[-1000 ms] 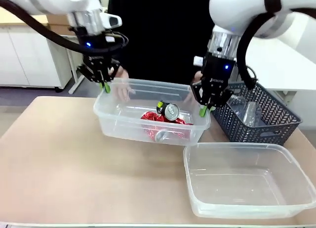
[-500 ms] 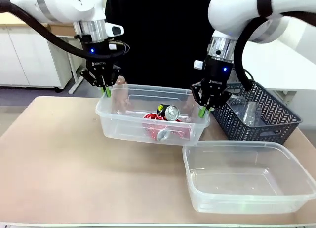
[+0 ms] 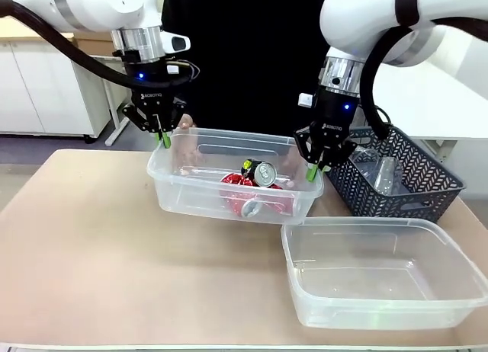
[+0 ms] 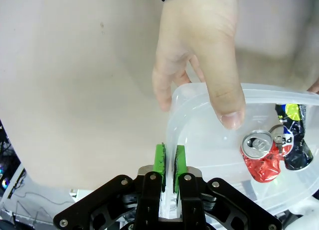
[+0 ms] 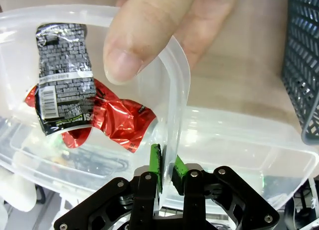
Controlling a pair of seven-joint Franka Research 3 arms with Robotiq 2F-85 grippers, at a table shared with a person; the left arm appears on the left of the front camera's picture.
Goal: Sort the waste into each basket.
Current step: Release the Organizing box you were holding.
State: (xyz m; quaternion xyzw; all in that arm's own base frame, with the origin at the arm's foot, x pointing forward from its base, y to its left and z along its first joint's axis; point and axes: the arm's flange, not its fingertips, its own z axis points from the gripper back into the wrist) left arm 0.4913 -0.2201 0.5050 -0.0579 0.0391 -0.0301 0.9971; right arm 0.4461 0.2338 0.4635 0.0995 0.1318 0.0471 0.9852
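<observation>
Noted left jaws and right jaws clamped on thin rim of tub [image 3: 183, 192] (person's hands [image 4: 199, 56] also there). Risk of slipping through rim flex, spilling cans [image 3: 264, 173] onto desk [image 3: 91, 253].

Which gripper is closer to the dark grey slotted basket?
Right. The right gripper clamps the can tub at the end beside the dark grey basket; the left gripper clamps its opposite end.
</observation>
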